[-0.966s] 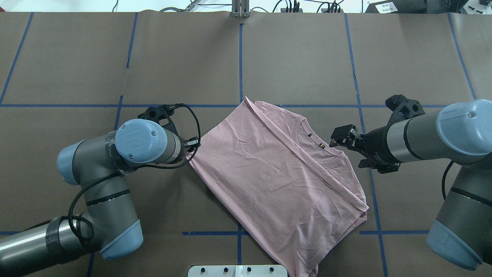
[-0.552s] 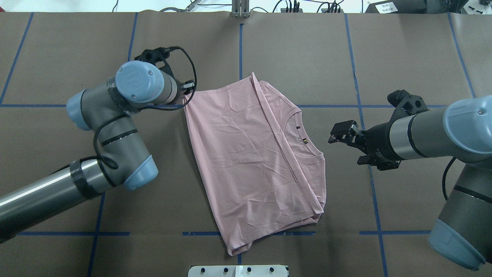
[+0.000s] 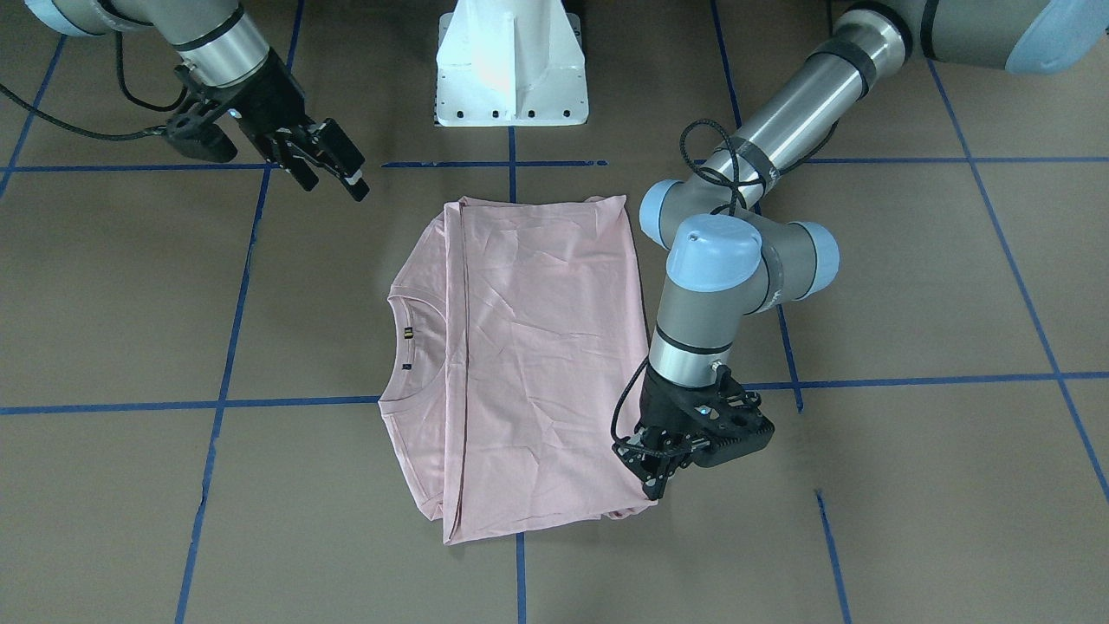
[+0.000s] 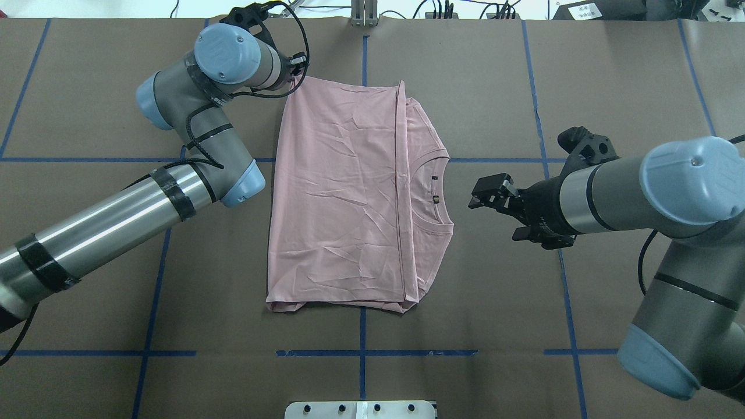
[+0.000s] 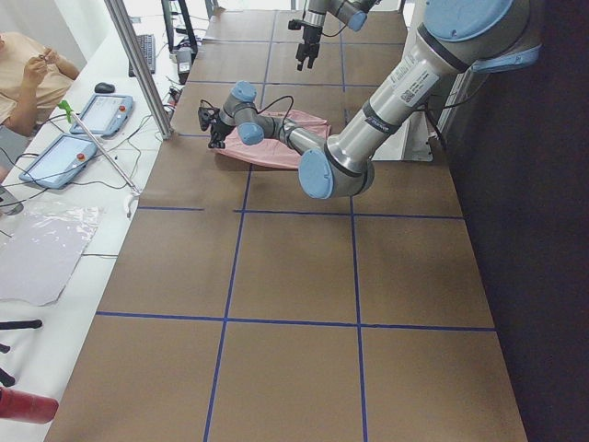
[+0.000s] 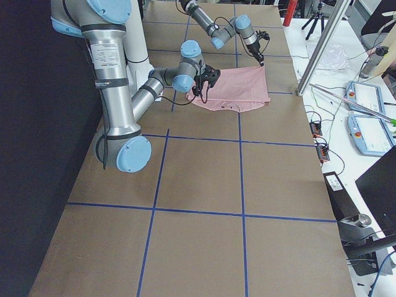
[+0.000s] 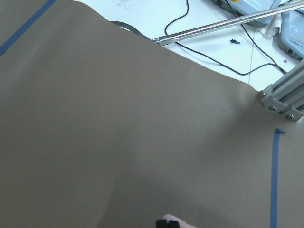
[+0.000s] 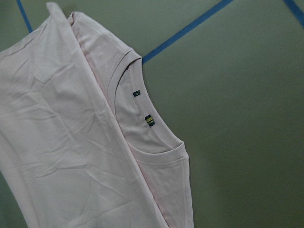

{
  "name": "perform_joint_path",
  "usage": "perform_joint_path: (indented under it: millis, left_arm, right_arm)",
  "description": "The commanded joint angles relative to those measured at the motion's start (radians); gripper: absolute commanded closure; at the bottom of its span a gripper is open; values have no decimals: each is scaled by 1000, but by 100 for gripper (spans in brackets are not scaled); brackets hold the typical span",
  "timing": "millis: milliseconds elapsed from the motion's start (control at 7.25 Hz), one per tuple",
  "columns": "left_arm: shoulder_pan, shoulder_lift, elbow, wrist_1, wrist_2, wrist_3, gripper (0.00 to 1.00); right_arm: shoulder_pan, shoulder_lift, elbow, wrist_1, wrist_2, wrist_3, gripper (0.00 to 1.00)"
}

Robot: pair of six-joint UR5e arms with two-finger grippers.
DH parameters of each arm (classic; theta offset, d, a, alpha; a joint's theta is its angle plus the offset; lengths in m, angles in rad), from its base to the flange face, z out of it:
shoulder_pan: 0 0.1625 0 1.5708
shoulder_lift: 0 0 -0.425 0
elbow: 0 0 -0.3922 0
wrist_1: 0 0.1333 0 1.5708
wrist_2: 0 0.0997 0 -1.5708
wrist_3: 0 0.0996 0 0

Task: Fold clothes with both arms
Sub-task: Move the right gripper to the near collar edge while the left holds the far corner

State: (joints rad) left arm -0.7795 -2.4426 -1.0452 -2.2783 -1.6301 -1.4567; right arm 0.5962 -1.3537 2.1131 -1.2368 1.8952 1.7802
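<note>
overhead: above, facing forward-down | front: opposite — both share T-shirt [image 4: 349, 192] | wrists: close

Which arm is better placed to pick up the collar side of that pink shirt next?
Right, probably. The right gripper hovers open just beside the collar, clear of the T-shirt; the left gripper is shut on the T-shirt's corner on the opposite side.

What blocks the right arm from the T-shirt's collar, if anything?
Probably nothing, so yes: the right end effector is open beside the T-shirt, only bare table before the upturned, uncovered collar. The left end effector is at a far corner.
</note>
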Motion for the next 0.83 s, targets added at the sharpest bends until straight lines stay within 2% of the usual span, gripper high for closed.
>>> perform_joint_path:
  millis: [0,138,276,414,552,690]
  left_arm:
    - [-6,2,30,-72,-30,35,82]
    - [-4,51,-22,-72,-30,77,1]
    - [-4,110,-94,-64,-30,79,0]
    - [-7,179,-190,-58,-69,79,0]
    - [-9,233,-270,-58,-147,79,0]
    - [-26,241,-313,-35,-201,64,0]
  right_arm:
    - [-51,109,-77,-12,-1,2,0]
    - [-99,122,-99,-13,-34,8,0]
    - [-166,151,-151,-22,-138,25,0]
    - [-221,207,-204,-85,-197,106,0]
    - [-272,235,-244,-108,-247,140,0]
    - [-303,245,-275,-105,-304,177,2]
